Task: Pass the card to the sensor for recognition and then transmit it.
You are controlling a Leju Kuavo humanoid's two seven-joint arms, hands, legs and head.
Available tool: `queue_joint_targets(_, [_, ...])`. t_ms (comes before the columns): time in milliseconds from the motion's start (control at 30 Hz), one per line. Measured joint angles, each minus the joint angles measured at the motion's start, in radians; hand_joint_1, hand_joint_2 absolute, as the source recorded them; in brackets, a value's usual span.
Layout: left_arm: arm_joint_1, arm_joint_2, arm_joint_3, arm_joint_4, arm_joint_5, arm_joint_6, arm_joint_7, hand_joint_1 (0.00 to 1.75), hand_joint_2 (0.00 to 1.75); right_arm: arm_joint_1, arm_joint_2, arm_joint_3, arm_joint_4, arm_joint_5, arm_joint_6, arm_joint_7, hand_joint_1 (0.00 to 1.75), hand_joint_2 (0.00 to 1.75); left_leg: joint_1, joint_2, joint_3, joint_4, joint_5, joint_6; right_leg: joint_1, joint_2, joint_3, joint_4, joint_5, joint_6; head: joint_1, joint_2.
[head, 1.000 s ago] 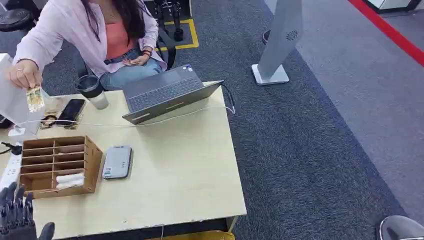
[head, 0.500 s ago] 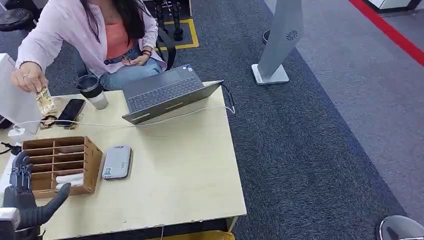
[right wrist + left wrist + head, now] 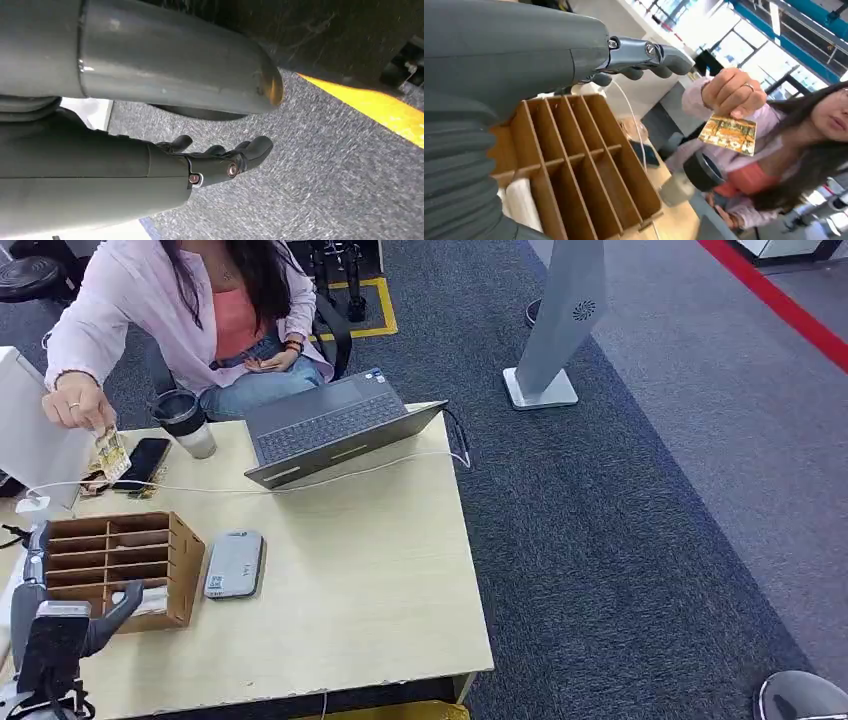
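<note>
The left hand (image 3: 40,585) is raised at the near face of the wooden slotted organiser (image 3: 120,565), fingers (image 3: 644,52) extended and apart, nothing held. Beyond the fingertips, well apart from them, a printed card (image 3: 112,453) is pinched by its top edge in a person's hand (image 3: 78,412) above the desk (image 3: 370,590). The card is judged thin, light, stiff and slick; its free lower edge is best pinched between thumb and finger. A grey card sensor (image 3: 234,564) lies just beside the organiser. The right hand (image 3: 220,160) hangs over carpet, fingers loosely curled, empty.
</note>
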Motion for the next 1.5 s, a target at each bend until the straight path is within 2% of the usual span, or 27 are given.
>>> queue_joint_targets(167, [-0.004, 0.002, -0.003, 0.005, -0.013, 0.012, 0.007, 0.00, 1.75, 0.000, 0.000, 0.003, 0.000, 0.000, 0.000, 0.003, 0.00, 0.00, 0.000, 0.000, 0.000, 0.000, 0.000, 0.000, 0.000, 0.000, 0.000, 0.000, 0.000, 0.000, 0.000, 0.000])
queue_joint_targets(233, [-0.030, 0.025, -0.028, 0.034, -0.091, 0.091, 0.038, 0.00, 1.75, -0.001, 0.000, 0.018, 0.000, 0.008, 0.005, 0.013, 0.00, 0.00, 0.000, 0.000, 0.000, 0.000, 0.000, 0.000, 0.000, 0.000, 0.000, 0.000, 0.000, 0.000, 0.000, 0.000])
queue_joint_targets(333, [-0.096, 0.077, -0.082, 0.104, -0.265, 0.265, 0.110, 0.00, 1.75, -0.007, 0.001, 0.052, 0.000, 0.024, 0.021, 0.036, 0.00, 0.00, 0.000, 0.000, 0.000, 0.000, 0.000, 0.000, 0.000, 0.000, 0.000, 0.000, 0.000, 0.000, 0.000, 0.000])
queue_joint_targets(367, [-0.131, 0.101, -0.114, 0.145, -0.351, 0.352, 0.145, 0.00, 1.75, -0.010, 0.002, 0.069, 0.000, 0.032, 0.033, 0.047, 0.00, 0.00, 0.000, 0.000, 0.000, 0.000, 0.000, 0.000, 0.000, 0.000, 0.000, 0.000, 0.000, 0.000, 0.000, 0.000])
queue_joint_targets(633, [-0.201, 0.149, -0.159, 0.216, -0.546, 0.545, 0.228, 0.00, 1.75, -0.015, 0.003, 0.106, 0.002, 0.051, 0.049, 0.075, 0.00, 0.00, 0.000, 0.000, 0.000, 0.000, 0.000, 0.000, 0.000, 0.000, 0.000, 0.000, 0.000, -0.001, 0.000, 0.000])
queue_joint_targets(733, [-0.220, 0.156, -0.171, 0.235, -0.569, 0.563, 0.239, 0.00, 1.75, -0.017, 0.005, 0.114, 0.002, 0.053, 0.050, 0.078, 0.00, 0.00, 0.000, 0.000, 0.000, 0.000, 0.000, 0.000, 0.000, 0.000, 0.000, 0.000, 0.000, -0.001, 0.000, 0.000])
queue_joint_targets(1100, [-0.240, 0.171, -0.187, 0.279, -0.559, 0.561, 0.239, 0.00, 1.75, -0.018, 0.006, 0.137, 0.002, 0.063, 0.048, 0.077, 0.00, 0.00, 0.000, 0.000, 0.000, 0.000, 0.000, 0.000, 0.000, 0.000, 0.000, 0.000, 0.000, -0.001, 0.001, 0.000])
queue_joint_targets(1133, [-0.240, 0.172, -0.187, 0.282, -0.558, 0.561, 0.239, 1.75, 1.75, -0.018, 0.006, 0.138, 0.002, 0.063, 0.047, 0.077, 0.00, 0.00, 0.000, 0.000, 0.000, 0.000, 0.000, 0.000, 0.000, 0.000, 0.000, 0.000, 0.000, -0.001, 0.000, 0.000])
queue_joint_targets(1500, [-0.234, 0.175, -0.189, 0.308, -0.524, 0.564, 0.208, 1.75, 1.75, -0.019, 0.007, 0.140, 0.002, 0.058, 0.047, 0.080, 0.00, 0.00, 0.000, 0.000, 0.000, 0.000, 0.000, 0.000, 0.000, 0.000, 0.000, 0.000, 0.000, -0.001, 0.000, 0.000])
